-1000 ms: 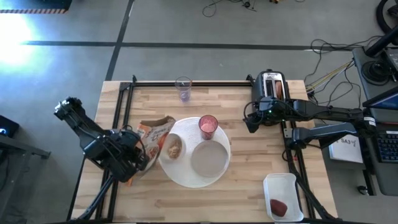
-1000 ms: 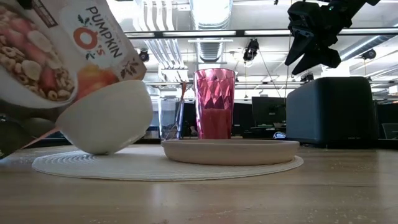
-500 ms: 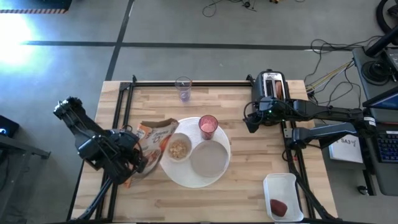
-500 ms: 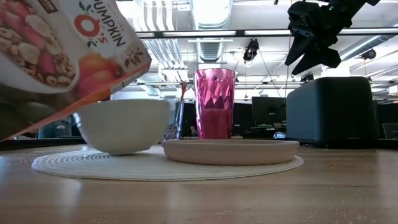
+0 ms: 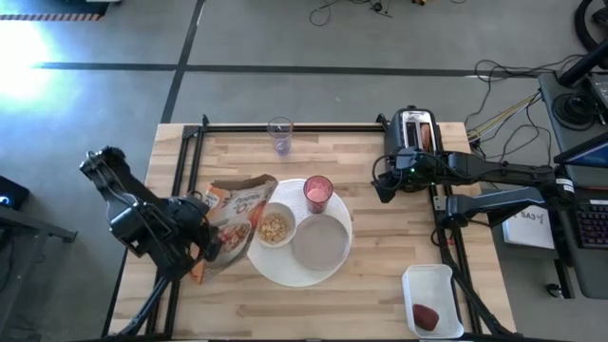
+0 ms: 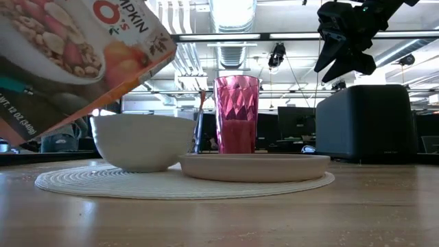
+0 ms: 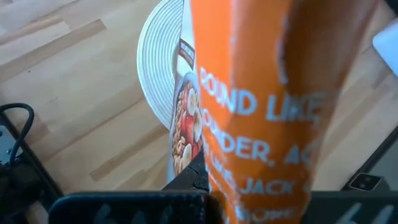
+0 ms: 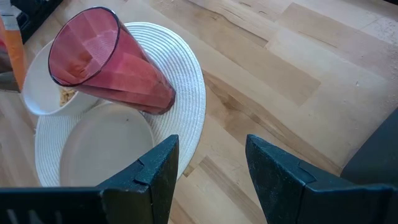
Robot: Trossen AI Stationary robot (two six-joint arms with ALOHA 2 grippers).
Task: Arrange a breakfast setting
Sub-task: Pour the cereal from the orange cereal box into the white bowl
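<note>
Two arms share this table point(image 5: 380, 285), and we go through the risks from the biggest thing down. We see the toaster point(image 5: 415, 133) at the far right edge, with the right gripper point(image 5: 383, 185) hovering just beside it, jaws apart and empty; if it swings toward the setting, we judge it could clip the pink tumbler point(image 5: 318, 193), which stands tall on the far rim of the round woven mat point(image 5: 275, 271). We take the cereal bag point(image 5: 233, 223) next: the left gripper point(image 5: 180, 237) is clamped shut on it, and the bag is tilted with its mouth just beside the small white bowl point(image 5: 274, 227). If the tilt is held too long, cereal could overfill the bowl or scatter onto the mat; if the grip slips, the bag could drop on the bowl and tip it. We find the plate point(image 5: 320, 242) on the mat, touching or nearly touching the bowl, so a nudged bowl may shove it. A clear glass point(image 5: 279, 134) stands well apart at the far edge. Smallest, the dark-red fruit point(image 5: 426, 315) is not yet in the setting; it lies in the white tray point(image 5: 434, 281) at the near right corner, and we expect it could roll when picked
</note>
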